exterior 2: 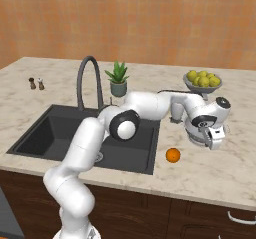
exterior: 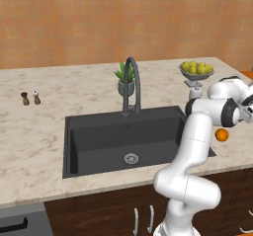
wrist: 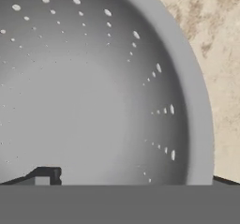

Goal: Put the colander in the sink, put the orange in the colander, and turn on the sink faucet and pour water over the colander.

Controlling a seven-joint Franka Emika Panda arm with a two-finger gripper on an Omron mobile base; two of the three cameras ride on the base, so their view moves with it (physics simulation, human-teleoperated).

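Colander (exterior 2: 196,134) on counter (exterior 2: 210,175) right of sink (exterior 2: 35,135), orange (exterior 2: 173,155) before it, between them.

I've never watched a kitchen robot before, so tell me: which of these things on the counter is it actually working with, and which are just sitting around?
Part of the job:
- colander, under the open gripper
- orange, on the counter beside the sink
- sink, nothing in it yet
- sink faucet

Just lying about:
- bowl of yellow-green fruit
- potted plant
- two small shakers
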